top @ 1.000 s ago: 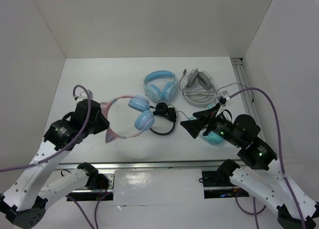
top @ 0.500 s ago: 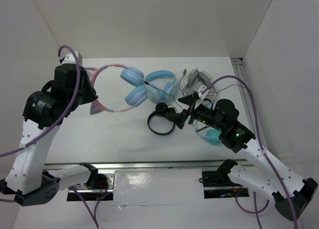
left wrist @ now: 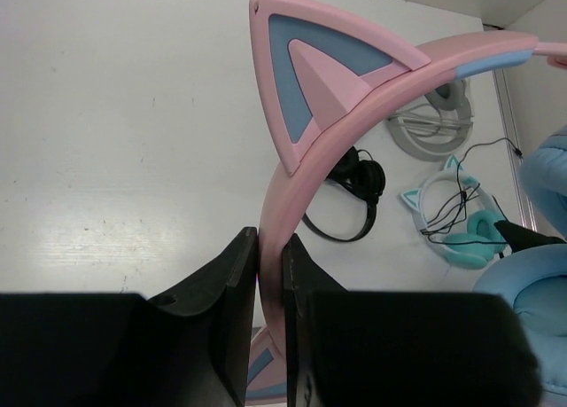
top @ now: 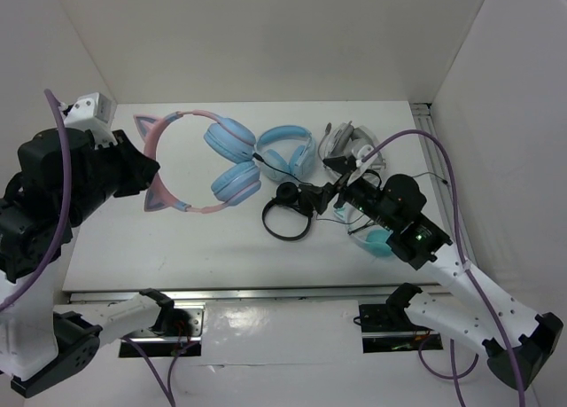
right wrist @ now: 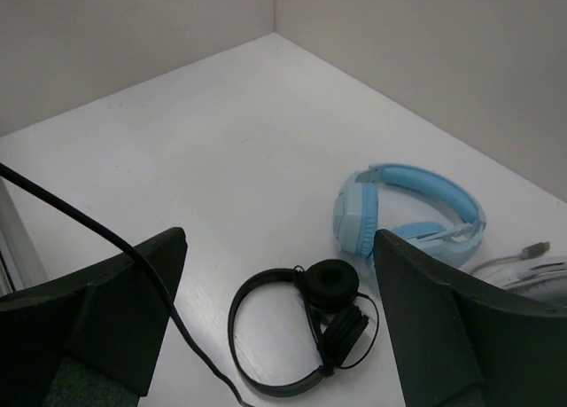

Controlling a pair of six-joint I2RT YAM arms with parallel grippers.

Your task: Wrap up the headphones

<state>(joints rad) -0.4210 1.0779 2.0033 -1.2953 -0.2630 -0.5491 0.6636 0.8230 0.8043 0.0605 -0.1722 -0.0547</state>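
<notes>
Headphones (top: 235, 182) with pink cat ears hang above the table (top: 177, 238), headband (left wrist: 285, 214) clamped in the left gripper (left wrist: 268, 258). The right gripper (right wrist: 279, 238) gapes wide beside their black cable (right wrist: 89, 221).

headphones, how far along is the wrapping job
Done: the left arm's jaws are shut on the pink headband of the headphones, holding them clear of the table. In hand: the right arm's jaws stand open beside the thin black cable, not gripping it. Left: the cable hangs loose; none of it is wound yet.
</notes>
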